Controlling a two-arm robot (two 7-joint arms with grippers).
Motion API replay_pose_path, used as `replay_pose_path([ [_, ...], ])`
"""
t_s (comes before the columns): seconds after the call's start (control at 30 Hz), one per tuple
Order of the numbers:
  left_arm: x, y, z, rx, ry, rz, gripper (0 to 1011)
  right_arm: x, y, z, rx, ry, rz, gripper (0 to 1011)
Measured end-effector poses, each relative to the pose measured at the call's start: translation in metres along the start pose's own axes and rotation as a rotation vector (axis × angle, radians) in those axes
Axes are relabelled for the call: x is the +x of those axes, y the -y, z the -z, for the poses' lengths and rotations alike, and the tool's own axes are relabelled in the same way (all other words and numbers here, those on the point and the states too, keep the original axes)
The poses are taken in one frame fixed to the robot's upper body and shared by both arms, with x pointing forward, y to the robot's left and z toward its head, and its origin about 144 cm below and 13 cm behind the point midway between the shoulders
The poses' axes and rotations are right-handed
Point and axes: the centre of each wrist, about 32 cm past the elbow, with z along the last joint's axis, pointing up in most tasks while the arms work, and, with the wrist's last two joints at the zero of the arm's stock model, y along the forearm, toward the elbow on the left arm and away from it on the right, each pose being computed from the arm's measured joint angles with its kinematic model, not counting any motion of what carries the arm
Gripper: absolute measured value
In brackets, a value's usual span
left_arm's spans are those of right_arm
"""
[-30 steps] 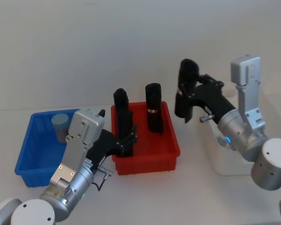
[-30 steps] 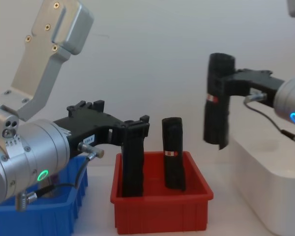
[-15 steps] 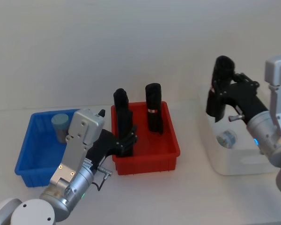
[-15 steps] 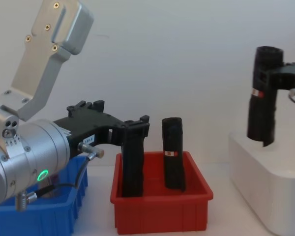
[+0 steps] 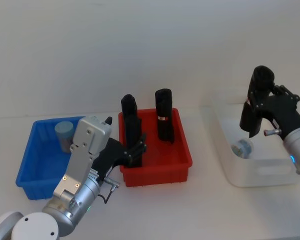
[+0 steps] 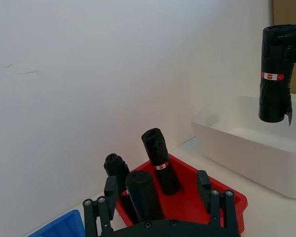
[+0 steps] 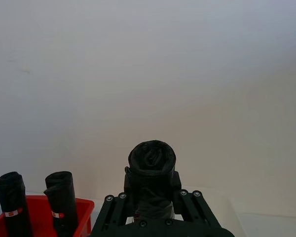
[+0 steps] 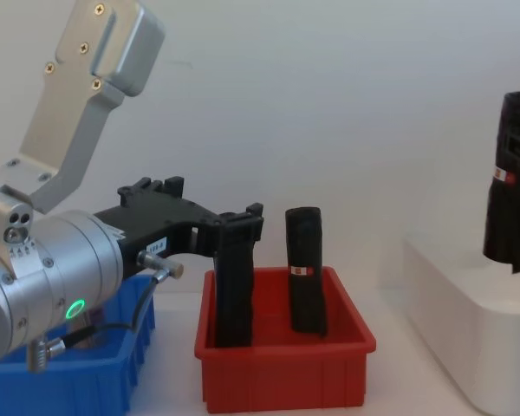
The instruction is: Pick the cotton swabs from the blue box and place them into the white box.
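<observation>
A cotton swabs jar [image 5: 65, 134] with a pale blue top stands in the far corner of the blue box [image 5: 37, 167]. Another cotton swabs jar [image 5: 241, 148] lies inside the white box [image 5: 257, 172]. My right gripper [image 5: 255, 102] hangs above the white box, shut on a tall black roll [image 8: 513, 178] held upright. My left gripper [image 5: 136, 148] is open over the red bin [image 5: 157, 172], its fingers [image 6: 97, 217] straddling another black roll [image 6: 144, 193].
A second upright black roll [image 5: 164, 121] stands at the back of the red bin, which sits between the blue box and the white box. A plain wall rises right behind all three. Bare table lies in front of the bins.
My right arm has carried its black roll to the right, from beside the red bin to above the white box. The left arm has not moved.
</observation>
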Motion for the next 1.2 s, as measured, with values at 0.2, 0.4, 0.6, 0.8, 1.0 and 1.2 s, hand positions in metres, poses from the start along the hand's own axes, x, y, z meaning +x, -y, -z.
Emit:
replay_pose_path([
  [0.2,0.000,0.000,0.000,0.000,0.000,0.000,1004,0.003,0.004,0.001,-0.005,-0.005,0.012,531],
  [0.4,0.000,0.000,0.000,0.000,0.000,0.000,1004,0.005,0.008,0.002,-0.008,-0.010,0.019,724],
  [0.6,0.000,0.000,0.000,0.000,0.000,0.000,1004,0.006,0.010,0.002,-0.008,-0.011,0.022,882],
  [0.8,0.000,0.000,0.000,0.000,0.000,0.000,1004,0.006,0.013,0.002,-0.004,-0.011,0.023,1001],
  [1.0,0.000,0.000,0.000,0.000,0.000,0.000,1004,0.007,0.014,0.002,-0.001,-0.010,0.024,1001],
  [1.2,0.000,0.000,0.000,0.000,0.000,0.000,1004,0.007,0.015,0.002,0.000,-0.010,0.024,1001],
])
